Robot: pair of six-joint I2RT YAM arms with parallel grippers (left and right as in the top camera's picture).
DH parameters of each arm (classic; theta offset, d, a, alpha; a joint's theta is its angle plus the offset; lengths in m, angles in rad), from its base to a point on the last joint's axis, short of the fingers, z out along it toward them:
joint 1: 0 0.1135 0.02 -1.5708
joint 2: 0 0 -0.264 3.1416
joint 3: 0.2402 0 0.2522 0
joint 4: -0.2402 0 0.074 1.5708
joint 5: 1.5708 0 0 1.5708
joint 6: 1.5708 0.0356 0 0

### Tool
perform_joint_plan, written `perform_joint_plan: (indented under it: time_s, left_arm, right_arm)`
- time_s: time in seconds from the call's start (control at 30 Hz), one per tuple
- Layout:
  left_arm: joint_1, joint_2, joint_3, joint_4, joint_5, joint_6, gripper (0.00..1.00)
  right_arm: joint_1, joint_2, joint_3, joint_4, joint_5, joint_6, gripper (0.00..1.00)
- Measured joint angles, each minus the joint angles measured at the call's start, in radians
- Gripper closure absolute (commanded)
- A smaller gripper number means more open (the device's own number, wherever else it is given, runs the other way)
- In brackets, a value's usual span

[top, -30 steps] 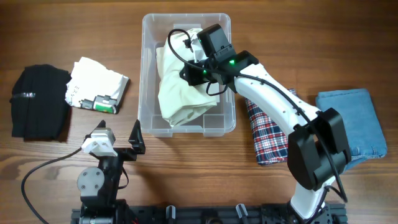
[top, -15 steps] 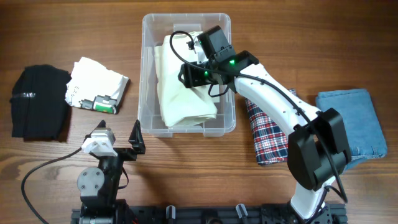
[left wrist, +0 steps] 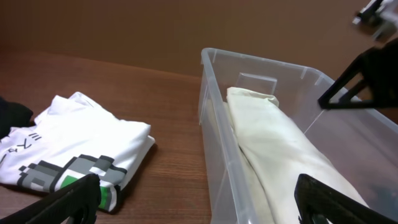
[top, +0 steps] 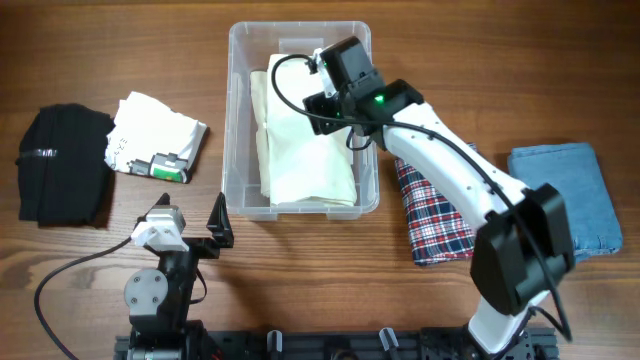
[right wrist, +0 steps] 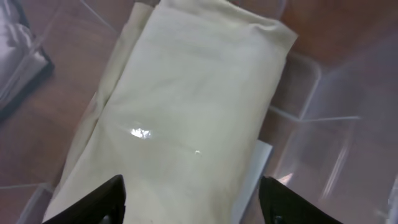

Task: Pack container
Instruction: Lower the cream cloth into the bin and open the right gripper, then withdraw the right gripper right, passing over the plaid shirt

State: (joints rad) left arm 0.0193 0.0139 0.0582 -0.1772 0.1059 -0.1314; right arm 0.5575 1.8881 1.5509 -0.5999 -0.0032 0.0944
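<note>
The container (top: 236, 150) sits toward the far edge of the counter (top: 100, 50), midway along it, with a folded cream cloth (top: 305, 150) lying flat inside. My right tool (right wrist: 196, 202) hangs over that cloth, fingers spread wide — gripping nothing. My left tool (left wrist: 199, 208) rests near the front edge, fingers likewise apart.

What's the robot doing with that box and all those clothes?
It is packing clothes into the clear box. The right gripper hangs above the box with its jaws open, holding nothing, and a folded cream cloth lies flat inside. The left gripper sits in front of the box, jaws open, empty too. A black garment and a white printed shirt lie left of the box. A plaid cloth and a blue cloth lie on the right, not packed yet.
</note>
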Motion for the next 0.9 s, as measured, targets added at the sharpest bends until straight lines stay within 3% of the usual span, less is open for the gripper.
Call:
perform_joint_plan:
  time_s: [0.23,0.4,0.63,0.73,0.9]
  left_arm:
    - [0.000,0.000,0.000,0.000,0.000,0.000,0.00]
    - [0.000,0.000,0.000,0.000,0.000,0.000,0.00]
    - [0.000,0.000,0.000,0.000,0.000,0.000,0.00]
    - [0.000,0.000,0.000,0.000,0.000,0.000,0.00]
    - [0.000,0.000,0.000,0.000,0.000,0.000,0.00]
  right_arm:
    - [0.009,-0.029,0.015,-0.074,0.013,-0.008,0.46]
    - [-0.013,-0.077,0.015,-0.142,0.015,0.057,0.45]
    - [-0.190,-0.299,0.023,-0.380,0.050,0.112,0.35]
    - [-0.240,-0.325,0.028,-0.496,0.099,0.119,0.24]
    - [-0.343,-0.325,0.024,-0.579,0.125,0.137,0.20]
